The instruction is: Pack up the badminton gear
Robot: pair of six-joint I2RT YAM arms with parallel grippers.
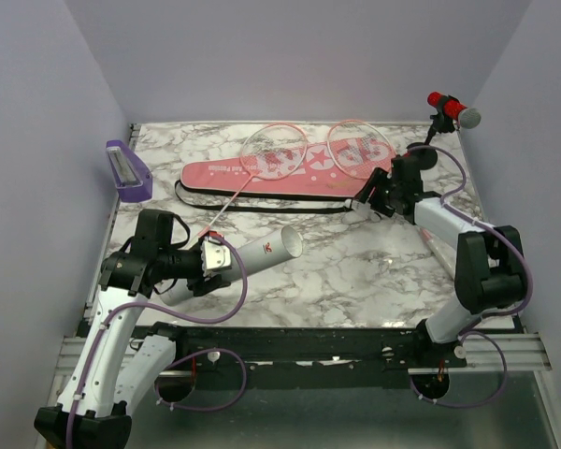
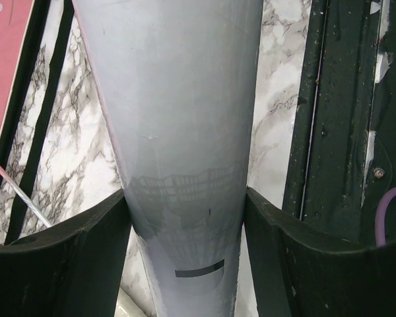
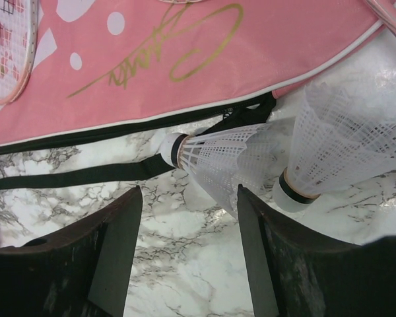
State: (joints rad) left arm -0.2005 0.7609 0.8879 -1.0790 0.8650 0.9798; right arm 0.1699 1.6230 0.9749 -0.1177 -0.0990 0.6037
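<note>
Closing on the shuttlecock's (image 3: pixel 214 158) mesh skirt rather than its cork could crush it, or flick it against the second shuttlecock (image 3: pixel 336 158) just right of it. The right gripper (image 3: pixel 188 254) stands wide open and holds nothing; the skirt lies close by one finger, beside the bag's (image 3: pixel 185 66) near edge. The left gripper (image 2: pixel 185 224) is clamped on the tube (image 2: pixel 178 99), near left above the bench (image 1: pixel 355 271).

Rackets (image 1: pixel 274 152) on pink bag (image 1: pixel 210 176), tube (image 1: pixel 266 250) nearby
</note>
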